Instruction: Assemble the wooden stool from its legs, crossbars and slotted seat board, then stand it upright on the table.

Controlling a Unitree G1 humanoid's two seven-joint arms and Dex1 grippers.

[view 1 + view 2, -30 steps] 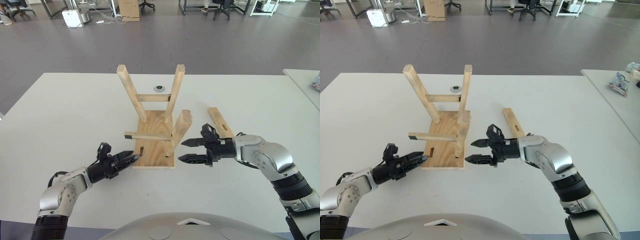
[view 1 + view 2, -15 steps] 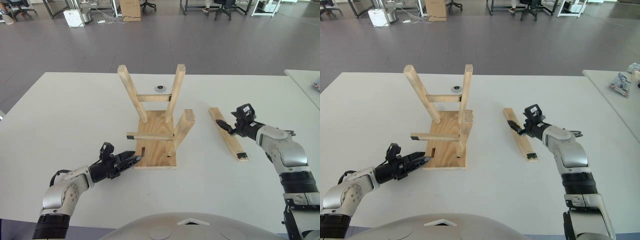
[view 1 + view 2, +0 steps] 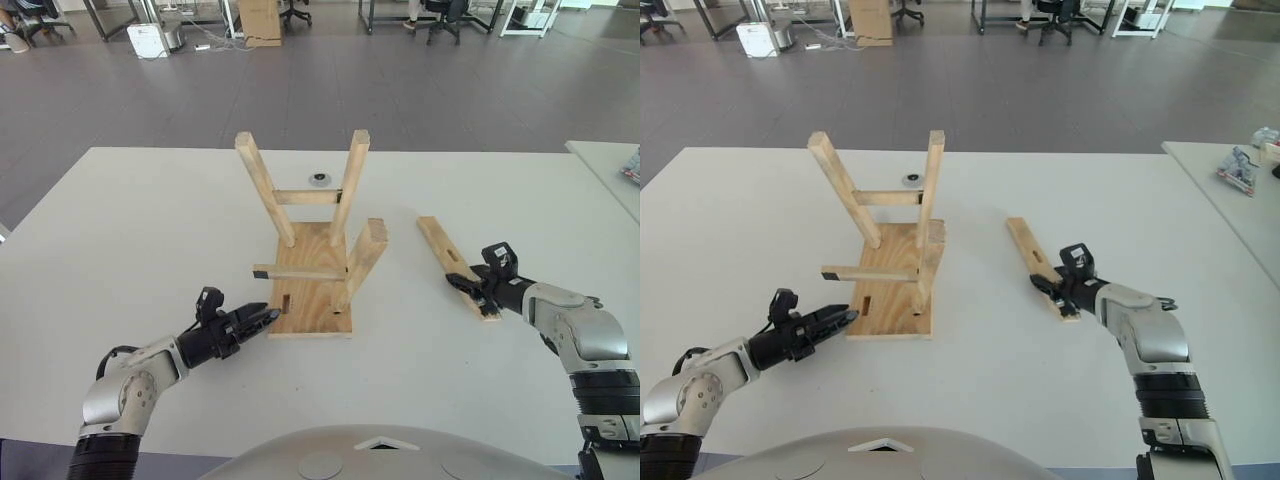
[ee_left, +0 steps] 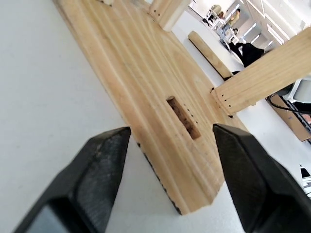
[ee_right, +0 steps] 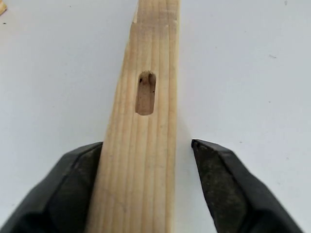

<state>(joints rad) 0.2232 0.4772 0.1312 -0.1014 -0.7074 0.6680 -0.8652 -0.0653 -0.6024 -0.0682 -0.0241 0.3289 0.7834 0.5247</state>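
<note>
Seat board (image 3: 312, 290) lay flat mid-way across the desk (image 3: 130, 230), legs & crossbars sticking up. Loose leg (image 3: 447, 255) lay flat to the board's right, apart from it. Right end effector (image 3: 463, 288) was open, fingers astride that leg's near end, not clamped. Left end effector (image 3: 268, 316) was open at the board's near-left corner, holding nothing.

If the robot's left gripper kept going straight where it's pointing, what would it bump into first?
Most likely the slotted seat board. The open left gripper points right at the board's near corner, which lies just ahead of it. The exact gap is hard to judge.
</note>
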